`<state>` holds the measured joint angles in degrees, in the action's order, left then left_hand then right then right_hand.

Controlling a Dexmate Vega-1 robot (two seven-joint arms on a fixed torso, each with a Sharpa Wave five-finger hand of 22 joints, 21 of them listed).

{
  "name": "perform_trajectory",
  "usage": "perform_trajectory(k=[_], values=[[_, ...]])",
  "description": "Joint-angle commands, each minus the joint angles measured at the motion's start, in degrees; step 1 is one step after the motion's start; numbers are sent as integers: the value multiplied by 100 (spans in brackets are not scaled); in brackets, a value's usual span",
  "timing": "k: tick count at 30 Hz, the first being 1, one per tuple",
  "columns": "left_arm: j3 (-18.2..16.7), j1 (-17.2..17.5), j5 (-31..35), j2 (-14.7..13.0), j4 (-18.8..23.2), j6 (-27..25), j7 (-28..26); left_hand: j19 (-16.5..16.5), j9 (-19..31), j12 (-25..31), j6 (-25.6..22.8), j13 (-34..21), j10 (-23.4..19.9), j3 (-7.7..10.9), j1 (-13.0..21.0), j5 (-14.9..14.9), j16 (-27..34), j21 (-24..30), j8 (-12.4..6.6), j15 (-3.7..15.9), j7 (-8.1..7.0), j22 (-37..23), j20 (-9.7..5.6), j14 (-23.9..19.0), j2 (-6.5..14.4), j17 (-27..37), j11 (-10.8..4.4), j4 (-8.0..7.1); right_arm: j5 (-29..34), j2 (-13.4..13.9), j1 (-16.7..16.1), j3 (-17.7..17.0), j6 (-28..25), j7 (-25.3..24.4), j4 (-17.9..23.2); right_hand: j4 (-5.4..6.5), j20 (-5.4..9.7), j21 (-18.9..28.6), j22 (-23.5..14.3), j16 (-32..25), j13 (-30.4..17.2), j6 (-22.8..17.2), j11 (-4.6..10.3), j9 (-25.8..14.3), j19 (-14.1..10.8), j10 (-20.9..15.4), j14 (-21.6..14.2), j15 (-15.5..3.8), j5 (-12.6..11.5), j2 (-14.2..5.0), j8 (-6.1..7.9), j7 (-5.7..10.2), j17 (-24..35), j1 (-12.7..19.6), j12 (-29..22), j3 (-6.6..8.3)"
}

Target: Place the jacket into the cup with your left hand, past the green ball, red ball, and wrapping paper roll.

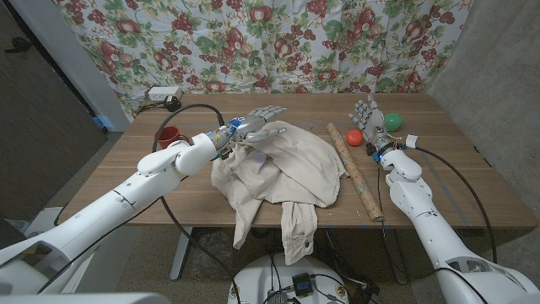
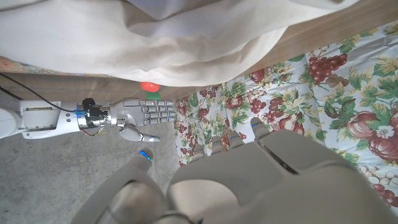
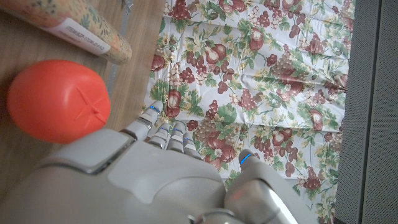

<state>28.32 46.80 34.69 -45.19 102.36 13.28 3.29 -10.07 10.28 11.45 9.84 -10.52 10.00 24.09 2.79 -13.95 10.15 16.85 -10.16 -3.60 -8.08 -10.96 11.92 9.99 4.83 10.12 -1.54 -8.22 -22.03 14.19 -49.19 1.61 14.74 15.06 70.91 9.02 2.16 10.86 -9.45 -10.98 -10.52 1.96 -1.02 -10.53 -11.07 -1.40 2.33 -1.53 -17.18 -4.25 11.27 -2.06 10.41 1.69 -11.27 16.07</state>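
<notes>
In the head view, a cream jacket (image 1: 283,165) lies crumpled across the middle of the wooden worktop (image 1: 439,181), with 1 sleeve hanging over the near edge. The left hand (image 1: 257,123) reaches out over the jacket's far left part with its fingers spread and nothing held; whether it touches the cloth cannot be told. A red cup (image 1: 168,137) stands near the worktop's left edge, just behind the left forearm and well apart from the jacket's bulk. To the right of the jacket lies the wrapping paper roll (image 1: 354,171), running from the far side towards the near edge, its side just beside the jacket's right hem. The red ball (image 1: 353,138) sits just right of the roll's far end, and the green ball (image 1: 393,122) lies farther right. The right hand (image 1: 369,115) is held level between the 2 balls, fingers apart and empty. In the left wrist view, the left hand (image 2: 249,180) shows its back with fingers extended, the jacket (image 2: 155,37) spreads over the worktop, and the right hand (image 2: 140,118) appears open beyond it, near the red ball (image 2: 148,87). In the right wrist view, the back of the right hand (image 3: 143,180) sits just beside the red ball (image 3: 56,99), with the end of the wrapping paper roll (image 3: 74,28) near it on the worktop (image 3: 134,37).
</notes>
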Motion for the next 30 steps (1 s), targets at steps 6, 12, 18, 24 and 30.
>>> perform_trajectory(k=[6,12,18,24,30], values=[[105,-62,71,-46,-8,-111,184,-141,9,-37,783,-38,816,7,50,43,-4,-58,22,-28,-86,-14,41,711,23,17,-72,63,3,-14,54,20,19,14,-85,9,106,20,-35,6,-19,-43,4,-29,-65,-36,-1,21,-24,-313,-7,-9,18,20,16,-38],[132,-85,81,-53,-22,-129,228,-163,10,-40,834,-40,852,-5,61,51,-1,-77,21,-44,-100,-14,42,734,-10,17,-71,82,15,-20,80,35,41,22,-133,9,103,20,-35,7,-19,-37,21,-29,-65,-34,0,24,-25,-313,-10,-12,18,20,17,-38],[162,-121,142,-65,-56,-90,197,-180,11,-39,906,-43,891,-34,87,68,-2,-100,20,-41,-187,-15,49,779,-92,16,-101,128,17,-31,94,43,38,10,-156,8,109,20,-35,6,-19,-38,17,-29,-67,-30,-2,24,-25,-313,-10,-14,18,21,19,-39],[189,-141,220,-76,-23,-147,257,-184,11,-30,930,-45,910,-73,124,91,9,-118,1,-39,-268,-17,49,791,-199,14,-116,194,22,-36,97,47,30,-11,-159,8,104,20,-35,6,-19,-34,11,-29,-66,-34,-3,26,-25,-313,-12,-11,18,21,18,-40],[230,-177,291,-94,5,-206,359,-182,14,-21,1060,-50,974,-150,259,121,28,-154,-7,-72,-296,-20,55,807,-434,12,-137,377,38,-32,107,58,41,-13,-172,8,105,21,-35,5,-19,-33,5,-29,-70,-34,-4,30,-25,-312,-12,-13,19,21,18,-40]])
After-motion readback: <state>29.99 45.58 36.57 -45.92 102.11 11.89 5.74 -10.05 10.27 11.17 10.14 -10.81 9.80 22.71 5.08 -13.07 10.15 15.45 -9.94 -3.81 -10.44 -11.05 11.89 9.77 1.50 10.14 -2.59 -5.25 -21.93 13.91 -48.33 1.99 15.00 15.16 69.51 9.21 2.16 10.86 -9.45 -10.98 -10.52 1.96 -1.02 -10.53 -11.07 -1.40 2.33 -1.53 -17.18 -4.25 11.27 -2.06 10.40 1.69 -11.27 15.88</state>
